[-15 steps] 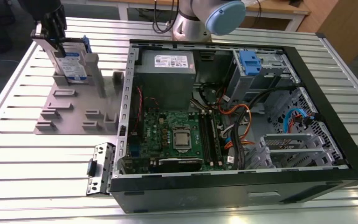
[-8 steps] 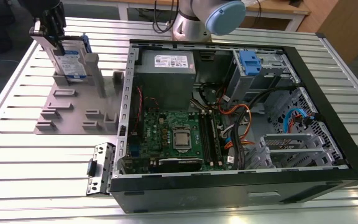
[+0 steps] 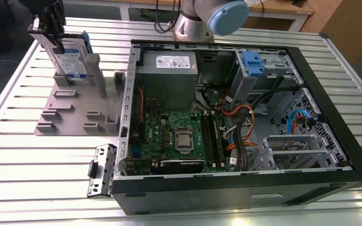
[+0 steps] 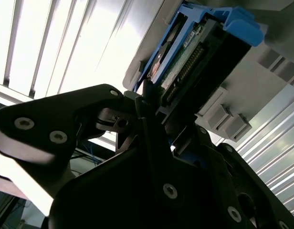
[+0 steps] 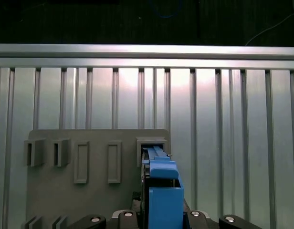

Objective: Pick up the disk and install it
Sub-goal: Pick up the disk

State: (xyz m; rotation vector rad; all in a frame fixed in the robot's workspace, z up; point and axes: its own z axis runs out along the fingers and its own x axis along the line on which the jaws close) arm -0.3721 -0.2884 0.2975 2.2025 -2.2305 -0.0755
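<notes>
1. The disk (image 3: 73,59) is held in the claw (image 3: 56,42). The claw grips the top end of the disk, with one finger on each flat side.
2. In the second wrist view the black fingers (image 4: 137,107) press on the end of the disk (image 4: 190,57). Blue rails run round its edge.
3. The disk stands up straight, on its short end. Its white and blue label shows in the exterior view.
4. Its low end is down between the grey posts of the holder (image 3: 74,113). I cannot tell if it touches the bottom of the slot.
5. In the first wrist view the blue edge of the disk (image 5: 163,200) points at a slot in the holder (image 5: 66,200).
6. The holder is a flat grey plate with small blocks and slots on it. It lies on the tabletop (image 3: 17,160), which is made of long silver bars.
7. Just beside the holder, on the exterior view's right, lies an open black case (image 3: 231,193).
8. In the case are a grey power box (image 3: 167,75), a green board (image 3: 175,136) and a blue bracket (image 3: 251,61).
9. The base of the arm (image 3: 206,19) stands behind the case.
</notes>
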